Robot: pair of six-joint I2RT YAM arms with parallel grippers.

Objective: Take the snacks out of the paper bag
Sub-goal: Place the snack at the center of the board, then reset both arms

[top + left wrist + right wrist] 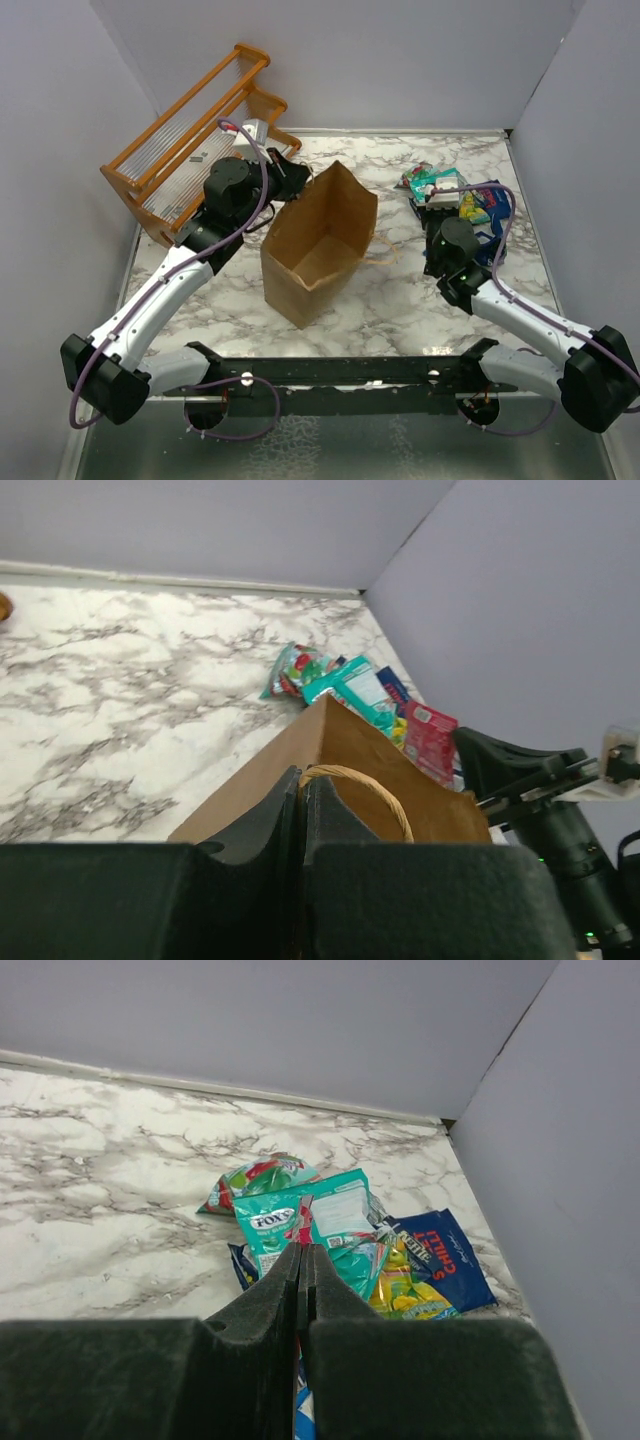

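The brown paper bag [320, 245] stands open mid-table. My left gripper [295, 185] is shut on its loop handle beside the far rim, and the fingers pinch the twisted handle in the left wrist view [301, 785]. The snacks [455, 195] lie in a pile at the back right: a teal packet [340, 1210], a dark blue one [445, 1255], a yellow one [405, 1295] and a green-red one [262, 1180]. My right gripper [440, 200] sits over the pile, shut on a red-pink packet [430, 742], which shows edge-on between its jaws [303, 1222].
An orange wooden rack [190, 140] leans at the back left beside the left arm. Grey walls close off the back and the sides. The bag's second handle [385, 250] lies on the marble table [400, 300] to the bag's right.
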